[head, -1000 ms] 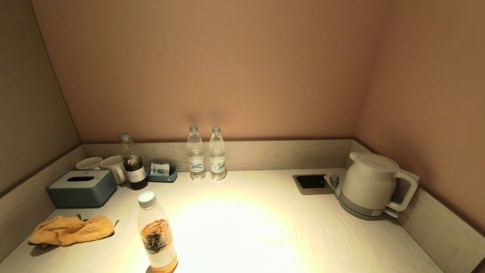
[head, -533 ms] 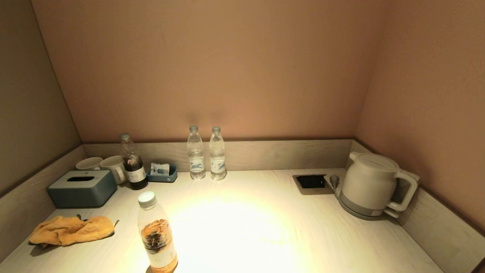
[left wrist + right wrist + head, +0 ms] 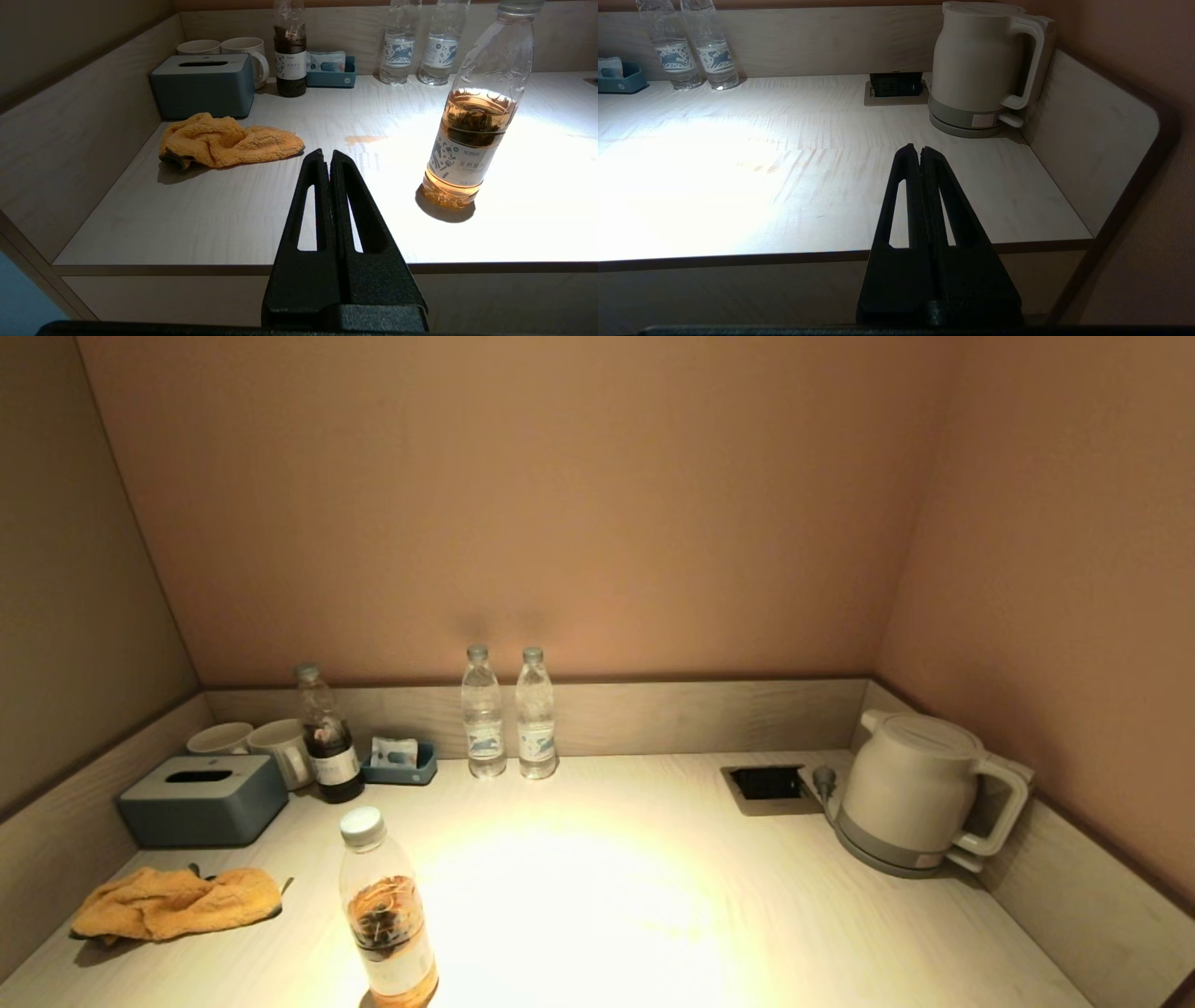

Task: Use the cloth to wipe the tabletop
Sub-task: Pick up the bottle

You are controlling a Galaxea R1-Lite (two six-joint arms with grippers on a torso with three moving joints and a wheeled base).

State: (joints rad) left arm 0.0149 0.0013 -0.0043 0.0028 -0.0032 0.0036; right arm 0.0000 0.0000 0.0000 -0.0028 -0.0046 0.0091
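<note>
Nothing has shifted across the last second on the tabletop [image 3: 597, 896]: every object sits where it did, and neither arm enters the head view. With the tissue box [image 3: 203, 798] as the marker, the orange cloth [image 3: 177, 902] lies crumpled just in front of it, flat on the wood at the robot's left, touched by no gripper. Behind the tissue box stand two white mugs [image 3: 252, 741]; a dark-liquid bottle [image 3: 328, 747] stands just to its right, and beyond that a small blue tray [image 3: 401, 765] holding a sachet. Two clear water bottles [image 3: 509, 714] stand side by side against the back rail, further right of the tissue box. A tea bottle [image 3: 385, 907], about half full, stands upright in front and to the right of the tissue box, clear of the cloth. Far across the table from the tissue box, a white kettle [image 3: 920, 793] sits on its base in the right corner, beside a recessed socket panel [image 3: 767, 786]. A faint orange smear shows on the wood between cloth and tea bottle in the left wrist view, possibly a spill. The left gripper [image 3: 326, 156] hangs off the front edge, its jaws pressed together on nothing, facing the cloth. The right gripper [image 3: 914, 150] is parked likewise, jaws together and empty, facing the kettle.
</note>
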